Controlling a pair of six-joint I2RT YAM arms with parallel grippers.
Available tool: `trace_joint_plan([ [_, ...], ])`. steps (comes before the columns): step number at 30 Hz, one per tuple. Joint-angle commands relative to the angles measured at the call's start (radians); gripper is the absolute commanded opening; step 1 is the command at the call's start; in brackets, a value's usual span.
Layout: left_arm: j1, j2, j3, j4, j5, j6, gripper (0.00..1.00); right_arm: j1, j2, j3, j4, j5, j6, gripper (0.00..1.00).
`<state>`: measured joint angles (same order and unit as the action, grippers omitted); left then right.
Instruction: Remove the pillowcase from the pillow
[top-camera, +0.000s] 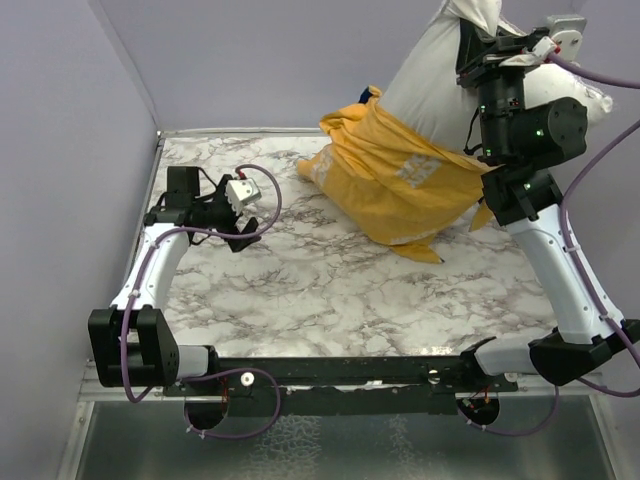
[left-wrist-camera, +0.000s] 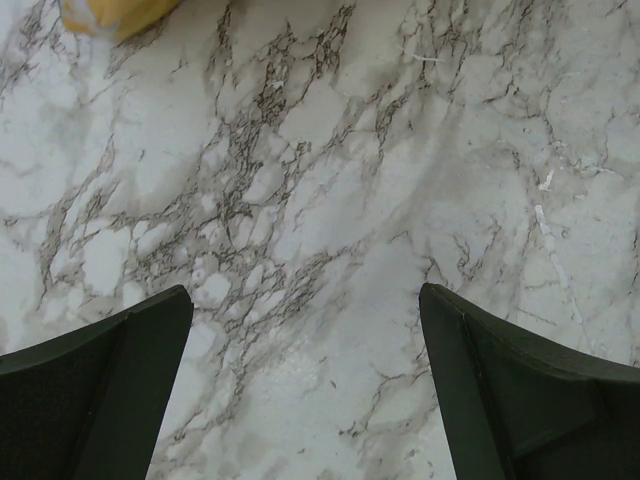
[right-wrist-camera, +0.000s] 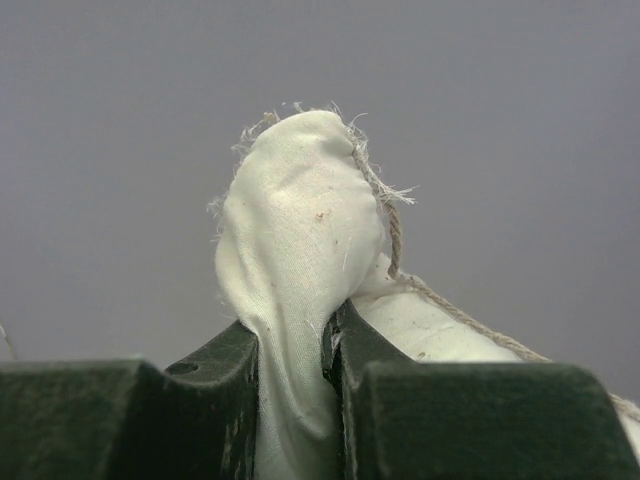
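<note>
My right gripper (top-camera: 479, 42) is raised high at the back right, shut on a corner of the white pillow (top-camera: 430, 80). The pillow hangs slanting down from it. Its lower end is inside the yellow-orange pillowcase (top-camera: 400, 180), which lies bunched on the table with pale lettering showing. In the right wrist view the jaws of that gripper (right-wrist-camera: 292, 340) pinch a frayed fold of pillow (right-wrist-camera: 300, 220) fabric. My left gripper (top-camera: 243, 228) hovers at the left over bare marble, apart from the cloth. In its wrist view it (left-wrist-camera: 305, 293) is open and empty, with a pillowcase (left-wrist-camera: 110, 15) corner at the top left.
The marble tabletop (top-camera: 330, 290) is bounded by grey walls at the left and back, with a metal rim (top-camera: 150, 200) along the left edge. My right arm's black links (top-camera: 520, 150) cross in front of the pillow. Purple cables (top-camera: 265, 200) loop off both wrists.
</note>
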<state>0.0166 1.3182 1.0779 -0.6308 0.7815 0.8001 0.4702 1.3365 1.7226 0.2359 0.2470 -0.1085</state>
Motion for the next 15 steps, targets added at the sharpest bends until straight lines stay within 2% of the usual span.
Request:
trace_joint_plan([
  [1, -0.046, -0.033, -0.082, 0.224, 0.041, -0.095, 0.99, -0.024, -0.008, 0.107, 0.179, -0.1, 0.232, 0.01],
  [7, -0.02, -0.008, -0.077, 0.341, -0.009, -0.124, 0.99, -0.035, 0.01, 0.153, 0.185, -0.158, 0.348, 0.01],
  [12, 0.091, -0.004, -0.071, 0.493, 0.002, -0.195, 0.99, -0.039, 0.016, 0.174, 0.179, -0.196, 0.423, 0.01],
  [15, 0.163, 0.011, -0.038, 0.45, 0.059, -0.157, 0.99, -0.04, 0.021, 0.185, 0.182, -0.202, 0.472, 0.01],
])
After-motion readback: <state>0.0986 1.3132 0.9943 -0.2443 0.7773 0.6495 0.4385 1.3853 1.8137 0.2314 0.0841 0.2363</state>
